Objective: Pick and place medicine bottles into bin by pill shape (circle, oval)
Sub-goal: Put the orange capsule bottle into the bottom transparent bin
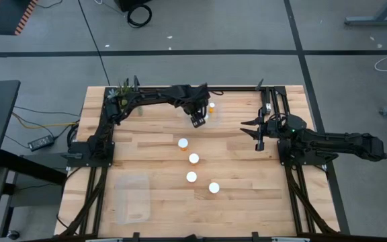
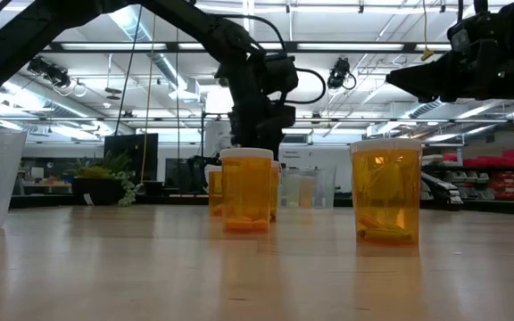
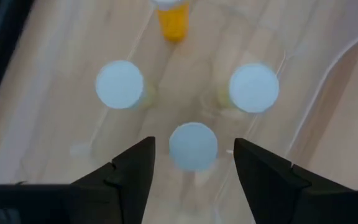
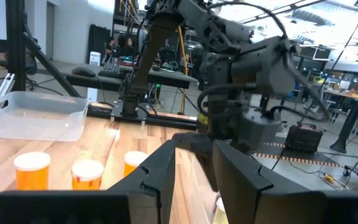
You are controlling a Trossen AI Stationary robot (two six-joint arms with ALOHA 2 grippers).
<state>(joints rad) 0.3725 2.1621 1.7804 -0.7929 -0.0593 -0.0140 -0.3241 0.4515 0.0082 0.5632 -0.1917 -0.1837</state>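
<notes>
My left gripper (image 1: 197,119) is open, pointing down over a clear bin (image 3: 347,56) at the table's far middle. Three white-capped medicine bottles stand in that bin; the nearest cap (image 3: 192,146) shows between my fingers, below them, and I see no touch. One more orange bottle (image 1: 211,106) stands just beyond. Several white-capped bottles stand on their bases in a loose line on the table's middle, from one (image 1: 183,143) to another (image 1: 213,187). My right gripper (image 1: 256,132) is open and empty at the right, above the table.
A second clear bin (image 1: 132,197) stands at the front left. A small green potted plant (image 1: 123,93) stands at the far left corner. In the low view two bottles (image 2: 245,190) (image 2: 386,192) stand near the camera.
</notes>
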